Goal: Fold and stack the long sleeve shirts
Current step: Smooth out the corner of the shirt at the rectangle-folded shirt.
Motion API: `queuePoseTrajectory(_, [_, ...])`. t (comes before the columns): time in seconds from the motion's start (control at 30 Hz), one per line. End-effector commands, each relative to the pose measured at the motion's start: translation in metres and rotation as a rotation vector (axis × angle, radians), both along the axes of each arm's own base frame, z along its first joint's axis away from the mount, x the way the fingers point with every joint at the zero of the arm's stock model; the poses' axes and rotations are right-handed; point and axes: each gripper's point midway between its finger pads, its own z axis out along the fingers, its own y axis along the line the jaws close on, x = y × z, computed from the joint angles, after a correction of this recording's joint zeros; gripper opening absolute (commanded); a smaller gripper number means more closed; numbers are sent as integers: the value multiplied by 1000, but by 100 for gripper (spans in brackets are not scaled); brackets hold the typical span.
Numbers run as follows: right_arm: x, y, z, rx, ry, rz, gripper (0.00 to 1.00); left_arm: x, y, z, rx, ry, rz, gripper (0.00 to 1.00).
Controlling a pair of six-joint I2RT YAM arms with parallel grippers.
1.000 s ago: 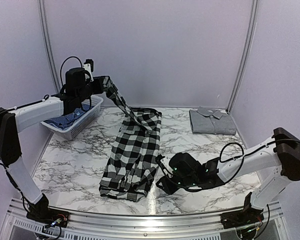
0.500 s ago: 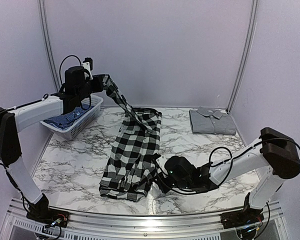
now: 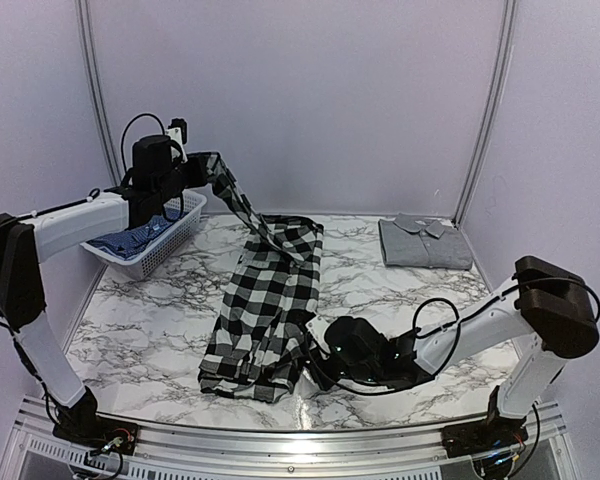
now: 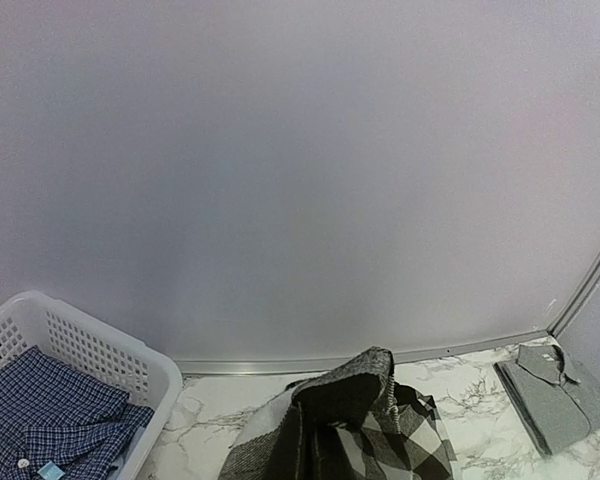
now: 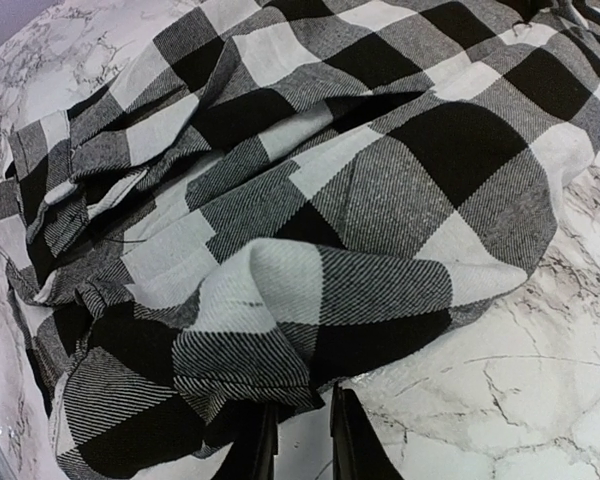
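The black-and-white checked long sleeve shirt lies lengthwise on the marble table, bunched into a narrow strip. My left gripper is shut on one end and holds it high, near the basket. The cloth hangs taut from it down to the table. In the left wrist view the held cloth shows; the fingers are hidden. My right gripper is low on the table at the shirt's near right edge. In the right wrist view the right gripper is narrowly open, its tips at the hem of the shirt, with bare table between them.
A white basket with a blue checked shirt stands at the back left; it also shows in the left wrist view. A folded grey shirt lies at the back right, also in the left wrist view.
My right gripper has moved slightly left at the shirt's near right edge. The left gripper has kept the raised end in place.
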Motion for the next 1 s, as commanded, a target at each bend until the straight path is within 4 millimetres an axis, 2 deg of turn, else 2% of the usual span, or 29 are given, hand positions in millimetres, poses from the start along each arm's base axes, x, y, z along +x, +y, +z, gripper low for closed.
queuePoseTrajectory(0.0, [2, 17, 13, 40, -26, 16, 12, 6, -1, 15, -24, -33, -4, 0])
queuePoseTrajectory(0.13, [-1, 18, 17, 35, -26, 22, 0, 7, -2, 14, -26, -31, -6, 0])
queuePoseTrajectory(0.17, [-2, 17, 19, 31, -30, 21, 0, 8, -2, 13, -28, -30, -7, 0])
queuePoseTrajectory(0.37, [-19, 18, 33, 3, -25, 43, 0, 11, -4, 9, -29, -23, -12, 0])
queuePoseTrajectory(0.67, [-58, 22, 51, -54, 56, 101, 0, 16, -7, 8, -37, -19, -20, 0])
queuePoseTrajectory(0.83, [-67, 24, 59, -77, 113, 117, 0, 17, -8, 6, -41, -15, -24, 0])
queuePoseTrajectory(0.97, [-67, 28, 81, -66, 120, 116, 0, 18, -8, 5, -42, -14, -28, 0])
